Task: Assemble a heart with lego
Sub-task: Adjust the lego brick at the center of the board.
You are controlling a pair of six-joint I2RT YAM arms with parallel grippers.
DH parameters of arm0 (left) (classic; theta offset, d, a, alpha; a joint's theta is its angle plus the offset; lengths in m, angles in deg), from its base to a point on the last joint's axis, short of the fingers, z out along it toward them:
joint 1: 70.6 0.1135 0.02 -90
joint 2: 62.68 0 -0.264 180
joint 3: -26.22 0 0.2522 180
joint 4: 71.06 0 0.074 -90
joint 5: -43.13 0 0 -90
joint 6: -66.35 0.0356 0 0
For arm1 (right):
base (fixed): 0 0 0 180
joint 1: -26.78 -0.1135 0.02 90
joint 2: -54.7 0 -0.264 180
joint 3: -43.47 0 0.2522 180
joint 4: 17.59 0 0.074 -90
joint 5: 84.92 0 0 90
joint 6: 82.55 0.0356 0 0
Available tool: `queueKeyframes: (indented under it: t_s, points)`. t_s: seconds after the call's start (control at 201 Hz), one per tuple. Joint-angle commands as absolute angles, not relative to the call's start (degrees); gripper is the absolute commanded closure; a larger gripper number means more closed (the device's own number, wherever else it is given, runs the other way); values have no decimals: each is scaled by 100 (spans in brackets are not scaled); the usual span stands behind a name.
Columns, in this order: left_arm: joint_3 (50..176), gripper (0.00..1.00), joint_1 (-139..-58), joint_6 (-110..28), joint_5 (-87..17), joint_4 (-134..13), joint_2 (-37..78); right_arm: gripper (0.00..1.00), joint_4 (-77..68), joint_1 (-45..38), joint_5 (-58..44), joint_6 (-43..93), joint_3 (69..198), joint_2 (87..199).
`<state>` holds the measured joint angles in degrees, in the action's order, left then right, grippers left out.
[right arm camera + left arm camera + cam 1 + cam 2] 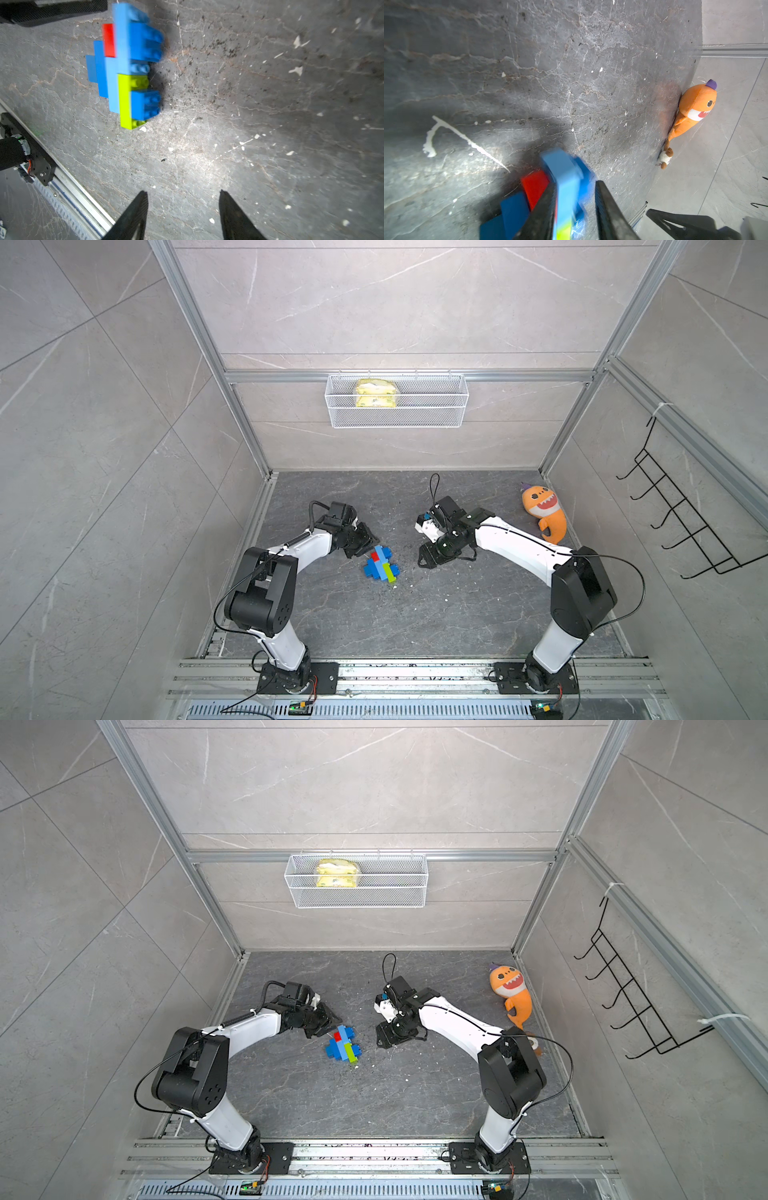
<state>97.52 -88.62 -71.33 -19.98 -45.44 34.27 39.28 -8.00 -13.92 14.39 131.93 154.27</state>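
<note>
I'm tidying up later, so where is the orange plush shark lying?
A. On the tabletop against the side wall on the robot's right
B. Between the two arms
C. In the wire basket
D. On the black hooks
A: the plush shark lies on the dark tabletop, against the side wall on the robot's right.

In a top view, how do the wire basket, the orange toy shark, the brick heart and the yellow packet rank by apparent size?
1. wire basket
2. toy shark
3. brick heart and yellow packet: about alike, not ranked.
</note>
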Motion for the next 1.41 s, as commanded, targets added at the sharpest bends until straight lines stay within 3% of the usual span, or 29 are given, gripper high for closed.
queueKeyframes:
  t_s: [0.0, 0.244, 0.399, 0.722, 1.081, 1.405]
  points:
    - [10009, 59, -8837, -6911, -2077, -4271, 3461, 43, 3617, -798, -1755, 1639, 12879, 15206]
    - [10156, 58, -8640, -6748, -2173, -4288, 3485, 46, 2720, -1437, -2311, 2168, 12231, 15174]
    - [10565, 58, -8606, -6271, -1850, -4505, 3965, 57, 1780, -2128, -2211, 2866, 12096, 15544]
    - [11174, 59, -8607, -5992, -1660, -4305, 4701, 60, 954, -2195, -2017, 3457, 12267, 16374]
    - [9355, 59, -8209, -6456, -2407, -4885, 2923, 61, 1705, -1723, -1303, 3032, 13556, 17107]
    - [8057, 58, -7994, -6742, -3073, -4641, 748, 62, 2821, -1404, -1445, 2555, 16430, 18799]
